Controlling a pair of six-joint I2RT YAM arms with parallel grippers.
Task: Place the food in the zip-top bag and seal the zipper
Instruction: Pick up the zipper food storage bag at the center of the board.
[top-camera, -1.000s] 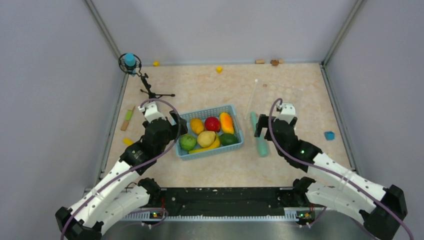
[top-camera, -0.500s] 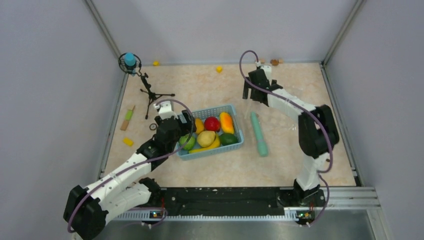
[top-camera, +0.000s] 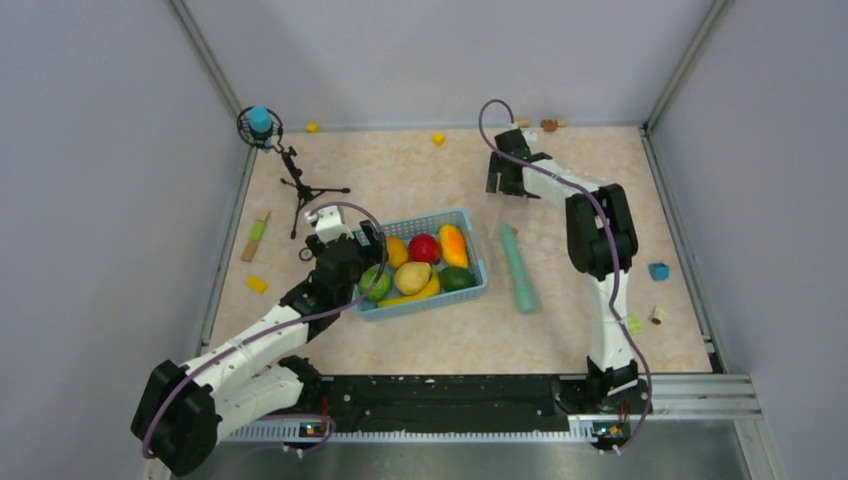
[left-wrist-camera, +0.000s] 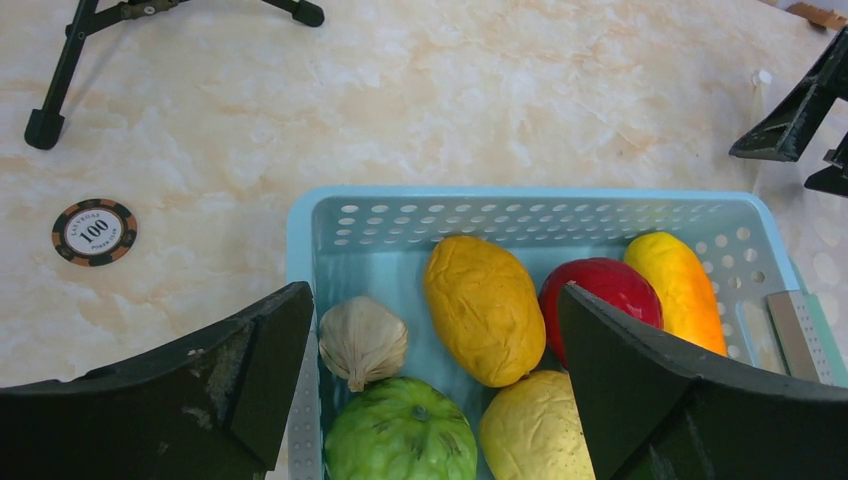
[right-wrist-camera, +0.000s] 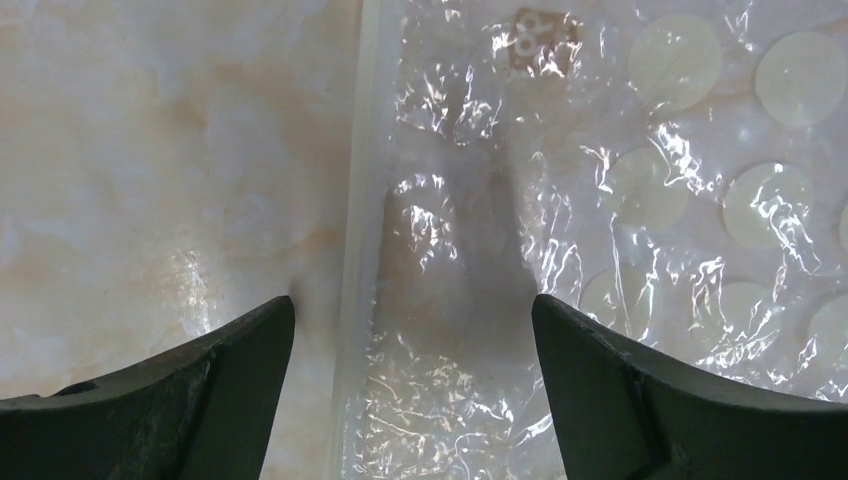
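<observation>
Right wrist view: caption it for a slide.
Open right pincer hovers above the zipper of the clear zip-top bag on the marbled table.

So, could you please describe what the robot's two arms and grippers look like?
Both the left arm and right arm have white links, black joints and a looping purple cable. The left gripper and right gripper have broad, wedge-shaped matte black fingers.

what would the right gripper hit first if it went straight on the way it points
Likely the zip-top bag, near its zipper, lying flat under the right gripper; how far off is unclear.
</observation>
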